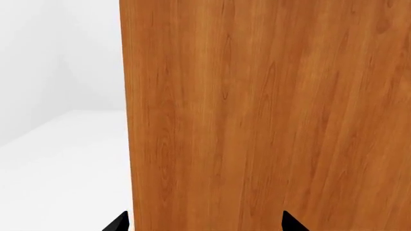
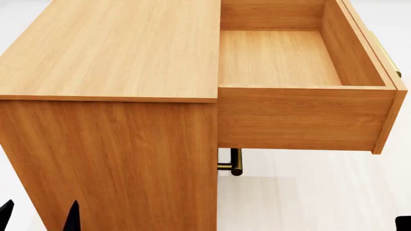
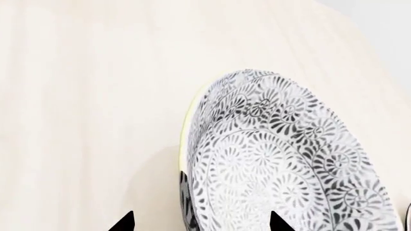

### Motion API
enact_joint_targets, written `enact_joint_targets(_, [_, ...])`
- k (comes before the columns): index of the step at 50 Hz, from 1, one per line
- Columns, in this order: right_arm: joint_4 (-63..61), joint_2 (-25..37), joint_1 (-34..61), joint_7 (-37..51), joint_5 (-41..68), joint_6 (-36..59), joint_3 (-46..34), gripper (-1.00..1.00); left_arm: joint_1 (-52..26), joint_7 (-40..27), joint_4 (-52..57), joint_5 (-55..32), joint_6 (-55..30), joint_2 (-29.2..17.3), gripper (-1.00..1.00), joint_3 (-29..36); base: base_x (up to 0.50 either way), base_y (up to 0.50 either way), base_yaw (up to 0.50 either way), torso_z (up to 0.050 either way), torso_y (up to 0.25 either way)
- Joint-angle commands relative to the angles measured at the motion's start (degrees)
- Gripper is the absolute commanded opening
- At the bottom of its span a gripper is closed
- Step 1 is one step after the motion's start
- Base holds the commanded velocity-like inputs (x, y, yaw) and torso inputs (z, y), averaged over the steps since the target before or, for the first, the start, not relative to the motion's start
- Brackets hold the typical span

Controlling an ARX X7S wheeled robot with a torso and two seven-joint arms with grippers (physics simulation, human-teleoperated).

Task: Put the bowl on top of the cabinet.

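- Bowl (image 3: 282,159) is lying on the pale floor (image 3: 83,96), directly ahead of the right gripper (image 3: 200,222).
- Right gripper is standing open, holding nothing.
- Left gripper (image 1: 204,222) is facing the cabinet (image 2: 115,53), open, empty.

My left fingers (image 2: 72,216) sit low with tips spread apart; my right fingers (image 3: 125,222) are spread too.

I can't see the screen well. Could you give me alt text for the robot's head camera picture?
A large light-brown wooden cabinet fills the view from above, its flat top bare and its drawer pulled wide open and empty. A dark brass handle shows beneath the drawer, and the black tips of the left gripper poke up at the bottom edge.
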Motion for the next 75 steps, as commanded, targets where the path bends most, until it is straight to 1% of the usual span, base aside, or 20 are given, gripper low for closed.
enact_joint_targets(1, [1.2,-0.4,0.2,-0.2,0.0,-0.6,-0.3,1.0,0.1,0.0,-0.3,-0.2,0.5,-0.2,1.0,-0.1,0.0,0.0,0.0,0.0,0.0])
enact_joint_targets(2, [0.6,-0.3,-0.1,-0.1,0.2,-0.3,0.0,1.0,0.1,0.0,-0.5,-0.3,0.5,-0.2,1.0,-0.1,0.0,0.0,0.0,0.0,0.0])
enact_joint_targets(3, [0.7,-0.4,0.0,0.5,0.2,-0.1,0.3,-1.0,0.1,0.0,-0.5,-0.2,0.6,-0.2,1.0,-0.1,0.0,0.0,0.0,0.0,0.0])
enact_joint_targets(7, [1.3,-0.2,0.0,0.8,0.2,-1.3,0.9,-1.0,0.3,-0.1,-0.5,-0.3,0.7,-0.2,1.0,0.0,0.0,0.0,0.0,0.0,0.0])
enact_joint_targets(9, [2.9,-0.8,-1.2,1.2,0.1,-4.0,1.1,-1.0,0.3,-0.1,-0.5,-0.3,0.8,-0.2,1.0,0.0,0.0,0.0,0.0,0.0,0.0])
enact_joint_targets(11, [2.7,-0.7,-1.4,1.3,0.2,-3.9,1.3,-1.0,0.3,-0.2,-0.4,-0.4,0.7,-0.3,1.0,0.0,0.0,0.0,0.0,0.0,0.0])
enact_joint_targets(12, [-0.1,0.2,-1.0,1.1,0.6,-0.8,1.4,-1.0,0.3,-0.3,-0.3,-0.4,0.7,-0.3,1.0,0.0,0.0,0.0,0.0,0.0,0.0])
enact_joint_targets(14, [1.2,-0.3,-2.0,1.3,0.3,-3.2,1.3,-1.0,0.3,-0.3,-0.2,-0.4,0.6,-0.3,1.0,0.2,0.0,0.0,0.0,0.0,0.0])
enact_joint_targets(17, [-2.6,0.8,-1.8,1.3,0.9,0.4,1.6,-1.0,0.3,-0.3,-0.4,-0.3,0.7,-0.3,1.0,0.3,0.0,0.0,0.0,0.0,0.0])
enact_joint_targets(20, [0.9,-0.2,-2.4,1.6,0.3,-3.4,1.5,-1.0,0.3,-0.3,-0.5,-0.3,0.8,-0.3,1.0,0.3,0.0,0.0,0.0,0.0,0.0])
enact_joint_targets(23, [0.6,-0.1,-2.3,1.9,0.3,-3.0,1.6,-1.0,0.3,-0.4,-0.6,-0.5,0.8,-0.4,1.0,0.2,0.0,0.0,0.0,0.0,0.0])
enact_joint_targets(25, [-1.7,0.7,-1.6,1.6,0.6,-0.3,1.6,-1.0,0.3,-0.4,-0.6,-0.5,0.9,-0.4,1.0,0.1,0.0,0.0,0.0,0.0,0.0])
enact_joint_targets(33, [-0.9,0.3,-2.6,2.1,0.4,-2.4,1.7,-1.0,0.4,-0.5,-0.5,-0.9,1.0,-0.6,1.0,0.1,0.0,0.0,0.0,0.0,0.0])
enact_joint_targets(35, [-4.3,1.2,-2.6,2.2,0.9,0.8,2.1,-1.0,0.5,-0.5,-0.3,-0.9,1.0,-0.7,1.0,0.0,0.0,0.0,0.0,0.0,0.0])
enact_joint_targets(36, [-3.2,0.9,-2.9,2.6,0.8,-1.1,2.5,-1.0,0.6,-0.6,-0.1,-0.9,1.0,-0.8,1.0,0.0,0.0,0.0,0.0,0.0,0.0])
enact_joint_targets(43, [-11.2,3.0,-4.1,3.5,2.3,2.9,4.6,-1.0,0.6,-0.8,0.1,-1.2,1.0,-0.8,1.0,0.1,0.0,0.0,0.0,0.0,0.0])
enact_joint_targets(48, [-19.2,4.0,-5.7,6.1,4.4,5.2,9.4,-1.0,1.1,-1.1,1.5,-1.4,0.6,-1.2,1.0,0.1,0.0,0.0,0.0,0.0,0.0])
enact_joint_targets(60, [-34.8,6.3,-3.0,8.4,7.1,17.5,12.1,-1.0,2.1,-1.7,3.2,-1.5,0.4,-2.1,1.0,-0.2,0.0,0.0,0.0,0.0,0.0])
enact_joint_targets(68, [-39.2,6.3,-3.0,9.0,8.1,19.6,13.1,-1.0,3.3,-1.8,4.5,-0.7,1.0,-2.4,1.0,0.6,0.0,0.0,0.0,0.0,0.0])
enact_joint_targets(75, [-39.0,5.5,-0.3,10.6,7.2,19.5,13.1,-1.0,3.4,-2.2,4.3,-1.3,1.0,-2.6,1.0,-0.4,0.0,0.0,0.0,0.0,0.0])
